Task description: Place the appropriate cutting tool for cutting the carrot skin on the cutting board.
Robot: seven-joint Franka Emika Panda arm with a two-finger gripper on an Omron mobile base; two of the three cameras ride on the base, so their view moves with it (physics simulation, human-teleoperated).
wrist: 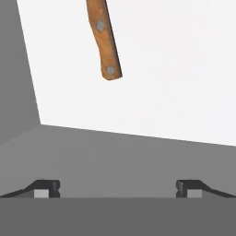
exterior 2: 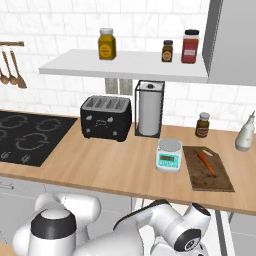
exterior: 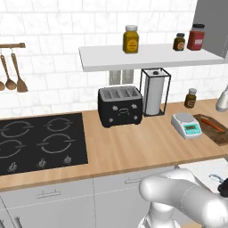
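In the hand view, the robot's two small dark fingers [wrist: 47, 188] are standing spread wide apart near the bottom corners, with nothing between them and nothing touching them. They are hovering over the inside of a pale white drawer with grey walls [wrist: 23, 69], where a brown wooden handle with two metal rivets [wrist: 104, 39] is lying on the white floor, well ahead of the tips and running out of the top of the picture. Its blade cannot be seen, and the light-blue peeler can be made out in the drawer at the right edge of the left base view.

On the light wooden worktop [exterior 2: 115, 167], the flat dark-brown wooden cutting board [exterior 2: 207, 169] is lying at the right, and the thin orange carrot stick [exterior 2: 206, 163] is resting on it at a slant. A small white kitchen scale with a teal display [exterior 2: 169, 155] is sitting just beside the board's left edge, apart from it. Behind the scale, a roll of white paper towel in a black wire stand [exterior 2: 149, 108] is standing next to a black four-slot toaster [exterior 2: 106, 117]. A small brown jar [exterior 2: 202, 125] is standing behind the board near the tiled wall, and a white bottle [exterior 2: 246, 134] is standing off to the board's right.

The white arm [exterior: 187, 200] is reaching low below the worktop's front edge, toward the right in the left base view.
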